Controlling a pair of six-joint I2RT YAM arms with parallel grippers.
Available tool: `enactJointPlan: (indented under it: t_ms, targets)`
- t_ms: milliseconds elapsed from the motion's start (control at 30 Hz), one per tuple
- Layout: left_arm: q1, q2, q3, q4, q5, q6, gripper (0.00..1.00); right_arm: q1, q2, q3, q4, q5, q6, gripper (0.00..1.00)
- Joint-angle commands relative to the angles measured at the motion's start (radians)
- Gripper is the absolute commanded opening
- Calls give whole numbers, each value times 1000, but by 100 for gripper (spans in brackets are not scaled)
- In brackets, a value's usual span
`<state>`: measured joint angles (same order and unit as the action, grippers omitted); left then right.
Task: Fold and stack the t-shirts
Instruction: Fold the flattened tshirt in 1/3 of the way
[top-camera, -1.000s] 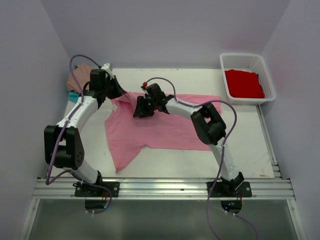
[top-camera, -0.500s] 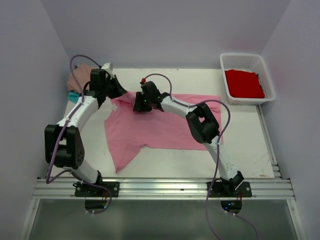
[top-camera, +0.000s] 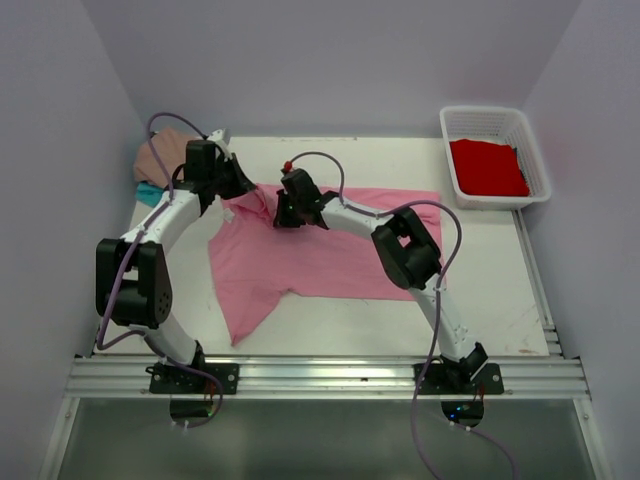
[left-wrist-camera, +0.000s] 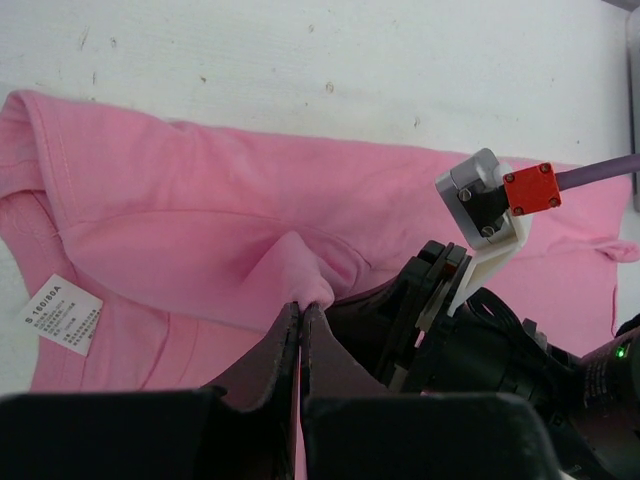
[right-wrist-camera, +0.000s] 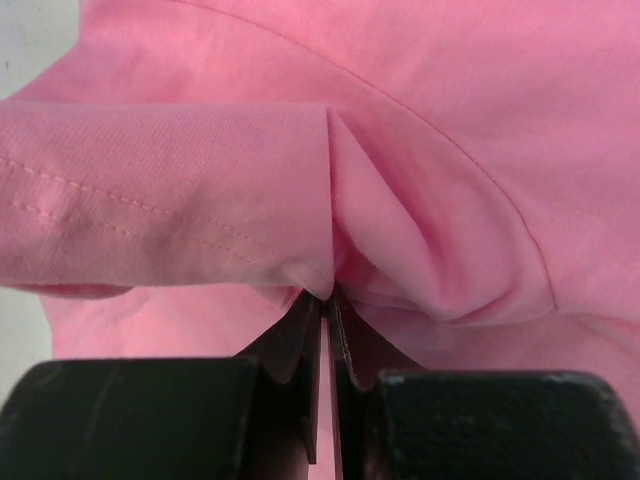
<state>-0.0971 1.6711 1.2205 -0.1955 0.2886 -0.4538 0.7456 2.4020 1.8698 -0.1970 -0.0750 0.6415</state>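
The pink t-shirt (top-camera: 330, 255) lay spread on the table (top-camera: 480, 300). The left gripper (top-camera: 244, 187) was closed on a pinch of cloth at its far edge. The right gripper (top-camera: 283, 217), just beside it, was likewise clamped on a fold of the same shirt. Judged step: adjusting the sleeve on the side already folded over. The next move would call for both grippers opening to let go of the cloth.

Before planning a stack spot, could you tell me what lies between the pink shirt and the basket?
Top view: only bare table separates the pink shirt and the basket.
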Motion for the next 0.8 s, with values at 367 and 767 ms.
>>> enactJointPlan:
  t_ms: [367,767]
  targets:
    - [8,-1,2,28,-32,7,0,8,-195,-78,-93,99,-151,7]
    - [13,-98,-126,-61,-210,55,0,8,-328,-169,-159,55,-207,9]
